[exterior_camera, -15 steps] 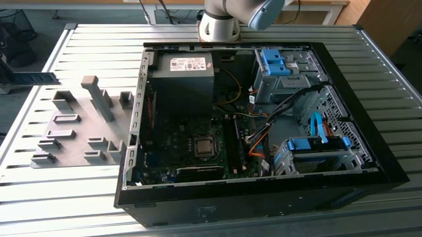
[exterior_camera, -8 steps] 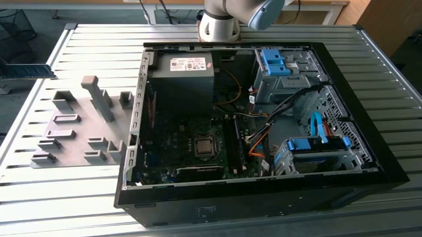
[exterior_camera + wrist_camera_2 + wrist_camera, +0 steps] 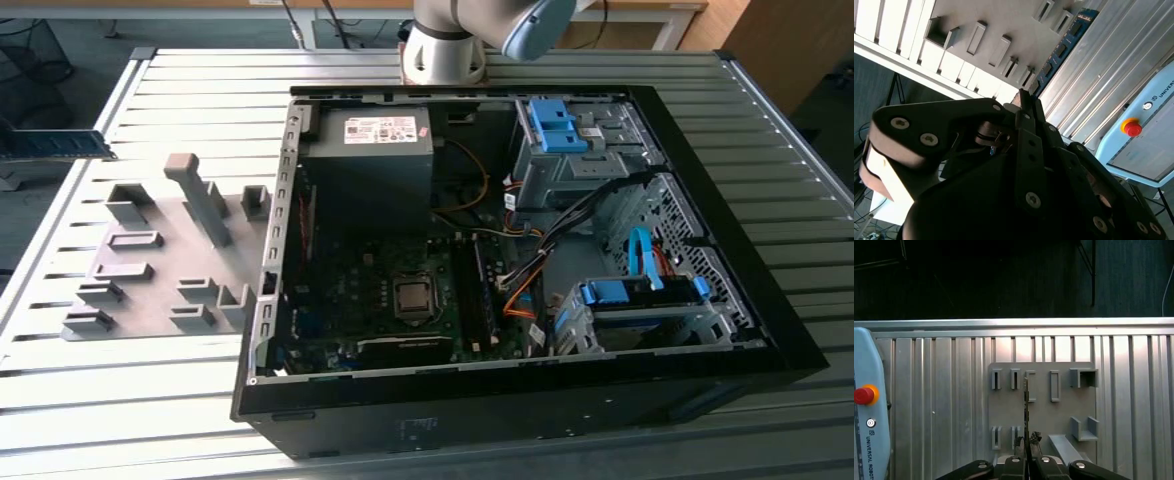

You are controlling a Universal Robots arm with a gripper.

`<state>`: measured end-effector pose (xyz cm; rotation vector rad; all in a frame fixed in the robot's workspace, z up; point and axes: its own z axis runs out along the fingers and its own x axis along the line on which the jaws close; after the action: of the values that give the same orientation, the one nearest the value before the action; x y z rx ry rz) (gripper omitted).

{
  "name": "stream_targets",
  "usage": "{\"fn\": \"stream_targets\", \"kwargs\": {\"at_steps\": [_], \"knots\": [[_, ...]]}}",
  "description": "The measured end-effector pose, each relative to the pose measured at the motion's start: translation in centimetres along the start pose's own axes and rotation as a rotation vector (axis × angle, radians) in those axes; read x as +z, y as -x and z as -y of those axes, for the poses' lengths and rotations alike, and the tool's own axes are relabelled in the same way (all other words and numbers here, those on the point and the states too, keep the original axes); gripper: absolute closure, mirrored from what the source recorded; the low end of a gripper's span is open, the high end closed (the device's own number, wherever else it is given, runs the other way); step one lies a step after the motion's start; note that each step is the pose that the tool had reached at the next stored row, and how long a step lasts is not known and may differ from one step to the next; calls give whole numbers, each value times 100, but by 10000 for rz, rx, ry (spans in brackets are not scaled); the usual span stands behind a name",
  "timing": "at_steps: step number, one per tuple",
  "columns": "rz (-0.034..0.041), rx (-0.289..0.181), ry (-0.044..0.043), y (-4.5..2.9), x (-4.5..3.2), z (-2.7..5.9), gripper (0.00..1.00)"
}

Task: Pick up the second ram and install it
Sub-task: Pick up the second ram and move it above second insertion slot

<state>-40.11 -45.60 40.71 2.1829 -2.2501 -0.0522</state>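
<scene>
The pincer [image 3: 1027, 440] is clamped on the second ram [image 3: 1026, 400], its fingers [image 3: 1023, 102] pressed together against the strip's near end. The first wrist view shows the ram edge-on, as a thin line over the grey fixture plate [image 3: 1044, 415]. The second wrist view shows its blue face and dark chips. In the exterior view the strip juts in at the exterior view's left edge, by the border of the slatted surface [image 3: 134, 400], well apart from the open computer case [image 3: 534, 410].

The gripper [image 3: 1027, 440] is clamping both fingers [image 3: 1029, 140] tight on the second ram [image 3: 1061, 47], which is jutting straight out beyond the claw's tips.
</scene>
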Motion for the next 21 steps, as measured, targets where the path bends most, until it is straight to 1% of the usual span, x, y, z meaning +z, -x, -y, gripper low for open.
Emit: {"fn": "stream_targets", "kwargs": {"at_steps": [6, 15, 21], "knots": [[0, -1, 0, 1, -1, 27, 86], [0, 0, -1, 4, -3, 132, 86], [1, 0, -1, 6, -4, 180, 86]]}}
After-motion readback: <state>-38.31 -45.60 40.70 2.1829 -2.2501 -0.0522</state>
